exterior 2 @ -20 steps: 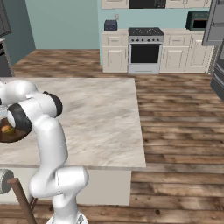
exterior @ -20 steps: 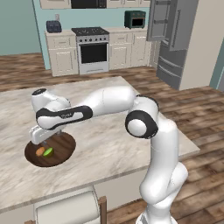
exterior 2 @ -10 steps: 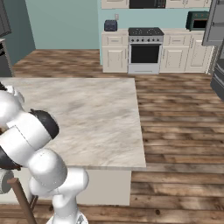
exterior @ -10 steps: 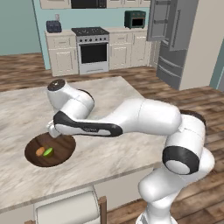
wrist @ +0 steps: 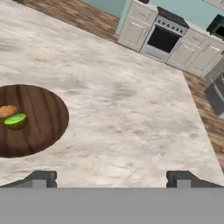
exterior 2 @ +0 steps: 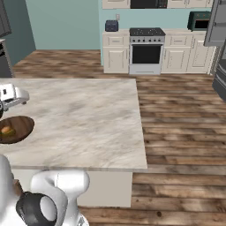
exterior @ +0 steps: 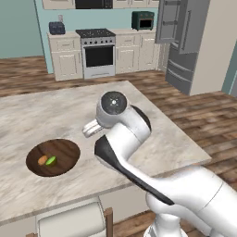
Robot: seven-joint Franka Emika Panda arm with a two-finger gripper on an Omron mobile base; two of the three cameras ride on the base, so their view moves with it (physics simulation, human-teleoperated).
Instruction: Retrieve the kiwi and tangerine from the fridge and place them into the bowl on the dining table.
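The dark-brown wooden bowl (exterior: 62,150) lies on the dining table (exterior: 176,139) near its front left. Inside it the orange tangerine (exterior: 42,160) and the green kiwi (exterior: 51,161) lie side by side, touching. In the hand view the bowl (wrist: 39,127) holds the kiwi (wrist: 15,120) with the tangerine (wrist: 7,110) just behind it. My gripper (wrist: 112,179) is open and holds nothing. It hangs above the table top, to the right of the bowl. The white hand (exterior: 91,129) sits a short way from the bowl's rim. The fridge (exterior: 185,41) stands at the back right with a door open.
A light chair back (exterior: 69,222) stands at the table's near edge below the bowl. Cream cabinets and a stove (exterior: 97,51) line the far wall. Wooden floor lies to the right of the table (exterior 2: 88,114). My own arm bends across the table's front right.
My hand has lifted off the bowl and swung right, away from it. The arm has folded back over the table. Both fruits stay in the bowl.
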